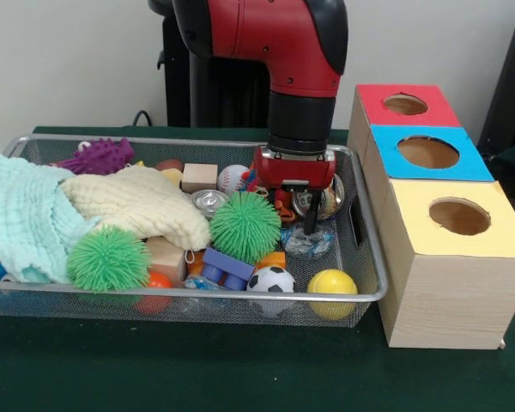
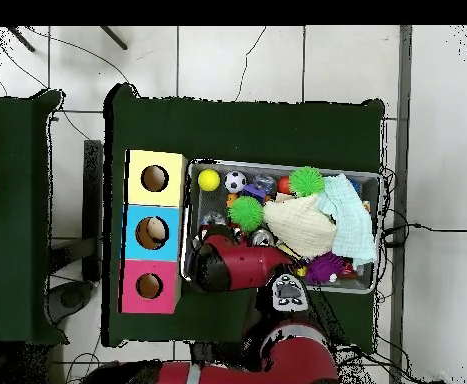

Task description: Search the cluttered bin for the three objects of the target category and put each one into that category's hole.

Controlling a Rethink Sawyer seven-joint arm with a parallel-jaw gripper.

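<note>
gripper (image 1: 312, 225) lowered into wire bin (image 1: 367, 283), finger state could not be told; one pale object lay in blue hole (image 2: 153, 232); red and yellow holes looked empty.

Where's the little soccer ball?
In the front view the soccer ball sits at the bin's near edge, toward the right, between the blue block and the yellow ball.
</note>
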